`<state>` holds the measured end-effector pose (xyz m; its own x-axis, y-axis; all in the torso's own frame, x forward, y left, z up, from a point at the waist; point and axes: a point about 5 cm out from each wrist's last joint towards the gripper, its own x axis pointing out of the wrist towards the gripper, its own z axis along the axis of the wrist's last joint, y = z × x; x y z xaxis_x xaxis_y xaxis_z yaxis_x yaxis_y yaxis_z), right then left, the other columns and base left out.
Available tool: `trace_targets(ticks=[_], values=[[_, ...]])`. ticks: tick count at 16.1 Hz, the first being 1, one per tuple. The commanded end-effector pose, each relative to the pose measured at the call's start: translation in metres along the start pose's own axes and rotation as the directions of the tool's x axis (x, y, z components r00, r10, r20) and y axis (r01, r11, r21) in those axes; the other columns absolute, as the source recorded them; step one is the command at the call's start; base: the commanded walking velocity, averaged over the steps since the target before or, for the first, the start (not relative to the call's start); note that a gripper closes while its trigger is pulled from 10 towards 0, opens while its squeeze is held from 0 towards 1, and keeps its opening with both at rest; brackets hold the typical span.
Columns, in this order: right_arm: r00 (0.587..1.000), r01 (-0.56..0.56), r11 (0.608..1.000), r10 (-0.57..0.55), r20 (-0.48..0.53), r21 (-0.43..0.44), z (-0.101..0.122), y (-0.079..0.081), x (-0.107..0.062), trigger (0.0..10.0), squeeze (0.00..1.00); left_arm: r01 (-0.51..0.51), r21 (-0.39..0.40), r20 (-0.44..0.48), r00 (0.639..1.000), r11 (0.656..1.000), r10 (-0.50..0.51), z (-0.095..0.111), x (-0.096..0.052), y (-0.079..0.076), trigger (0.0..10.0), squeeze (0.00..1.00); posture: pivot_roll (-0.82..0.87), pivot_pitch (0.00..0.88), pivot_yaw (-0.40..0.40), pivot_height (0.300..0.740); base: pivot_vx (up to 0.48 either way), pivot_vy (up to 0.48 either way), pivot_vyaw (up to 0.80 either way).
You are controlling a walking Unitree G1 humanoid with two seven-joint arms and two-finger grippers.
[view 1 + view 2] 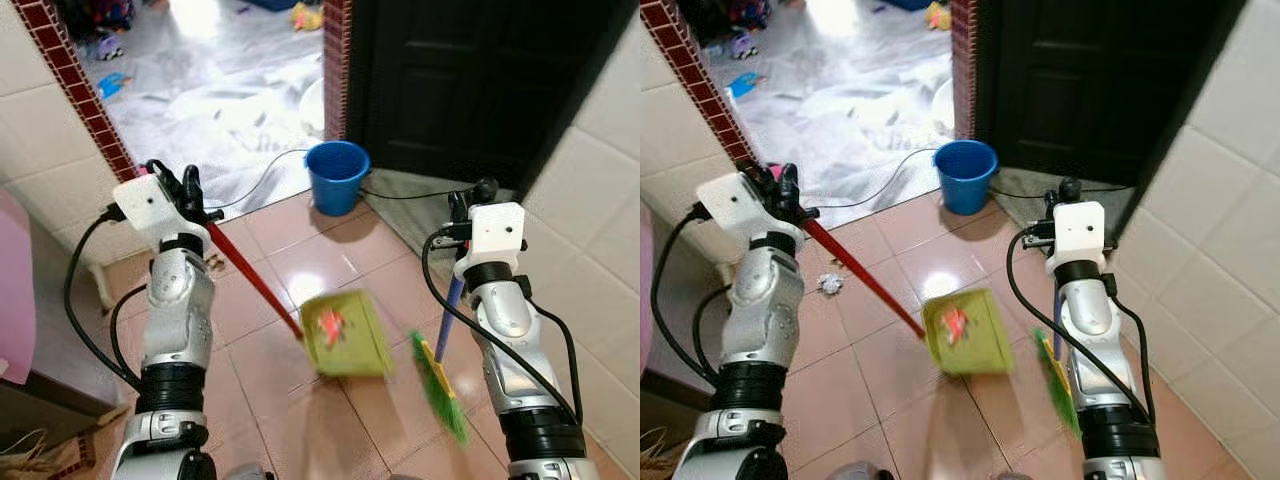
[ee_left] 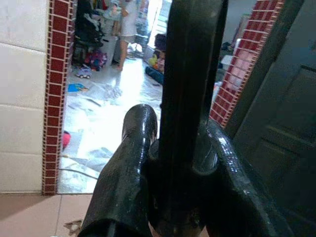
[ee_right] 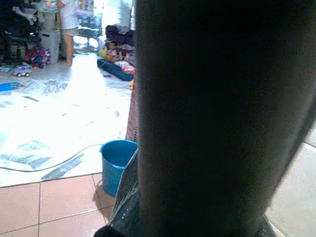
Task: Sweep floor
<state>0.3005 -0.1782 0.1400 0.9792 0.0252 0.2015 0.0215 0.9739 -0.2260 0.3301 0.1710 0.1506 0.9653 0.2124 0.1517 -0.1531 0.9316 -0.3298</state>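
bright doorway glare | dustpan (image 1: 347,335) motion-blurred | wrist views dim

No text, label, brand or number can be read. A red piece of litter is seen in the green dustpan (image 1: 347,335), but it is blurred beyond reading.

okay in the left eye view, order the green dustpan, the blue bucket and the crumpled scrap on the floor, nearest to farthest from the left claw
1. Crumpled scrap, on the tiles just below the left claw.
2. Green dustpan, toward centre, on the red handle.
3. Blue bucket, by the doorway.
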Motion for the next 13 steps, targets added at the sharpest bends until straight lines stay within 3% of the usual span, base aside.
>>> trace_targets(ticks=[1,6,13], values=[[0.997,-0.009,1.000,0.010,0.080,-0.015,0.015,0.001,0.004,10.0,0.00,-0.006,-0.045,0.095,0.995,0.999,0.010,0.027,0.007,-0.003,10.0,0.00,-0.10,0.000,0.058,0.740,0.461,0.000,0.00],[0.998,-0.017,1.000,0.018,0.067,-0.019,0.012,0.005,0.004,10.0,0.00,-0.003,-0.102,0.225,0.974,0.995,0.026,0.071,0.019,-0.021,10.0,0.00,-0.10,0.000,0.054,0.740,0.459,0.000,0.00],[0.996,-0.052,0.999,0.053,0.071,-0.015,0.011,0.008,0.002,10.0,0.00,-0.040,-0.074,0.271,0.961,0.996,0.059,0.088,0.024,-0.022,10.0,0.00,-0.10,0.000,0.053,0.740,0.448,0.035,0.00]])
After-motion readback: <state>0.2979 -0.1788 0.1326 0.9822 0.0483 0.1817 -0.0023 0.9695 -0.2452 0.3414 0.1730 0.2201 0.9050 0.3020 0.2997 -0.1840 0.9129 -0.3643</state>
